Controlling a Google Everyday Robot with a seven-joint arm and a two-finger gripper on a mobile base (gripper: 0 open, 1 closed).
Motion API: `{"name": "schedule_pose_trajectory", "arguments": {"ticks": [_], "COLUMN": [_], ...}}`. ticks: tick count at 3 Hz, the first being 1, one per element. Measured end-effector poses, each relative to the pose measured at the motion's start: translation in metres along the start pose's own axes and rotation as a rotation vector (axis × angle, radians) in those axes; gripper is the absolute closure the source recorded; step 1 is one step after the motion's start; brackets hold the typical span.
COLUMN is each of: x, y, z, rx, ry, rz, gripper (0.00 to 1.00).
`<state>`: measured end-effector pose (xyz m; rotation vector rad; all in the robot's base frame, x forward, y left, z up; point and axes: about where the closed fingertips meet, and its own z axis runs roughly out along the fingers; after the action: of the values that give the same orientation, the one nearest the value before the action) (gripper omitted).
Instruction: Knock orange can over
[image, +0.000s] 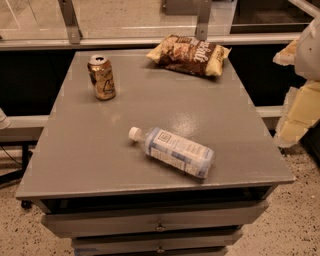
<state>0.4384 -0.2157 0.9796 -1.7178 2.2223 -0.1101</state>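
Grey drawer cabinet (100, 165), speckled floor (300, 220) — glass partition (125, 17) behind, warm light

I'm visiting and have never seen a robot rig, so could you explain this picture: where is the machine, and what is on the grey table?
One camera looks down at a grey table with drawers below; where it is mounted is not known. The robot is a wheeled base with one arm. The pale cream shapes at the right edge are its arm and gripper, beside the table, touching nothing. Nothing seems to be held. On the table: the orange can, upright at the far left; a brown-and-yellow snack bag at the far edge; a clear bottle with a white cap, lying on its side near the front. The job is to knock the can over, not yet done.
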Motion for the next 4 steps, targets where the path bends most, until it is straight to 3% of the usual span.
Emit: {"name": "schedule_pose_trajectory", "arguments": {"ticks": [1, 2, 4], "x": [-0.002, -0.017, -0.109], "y": [-0.001, -0.011, -0.058], "z": [0.0, 0.017, 0.089], "rx": [0.006, 0.015, 0.009], "ry": [-0.005, -0.071, -0.363], "rz": [-0.001, 0.009, 0.06], "gripper": [0.0, 0.0, 0.0]}}
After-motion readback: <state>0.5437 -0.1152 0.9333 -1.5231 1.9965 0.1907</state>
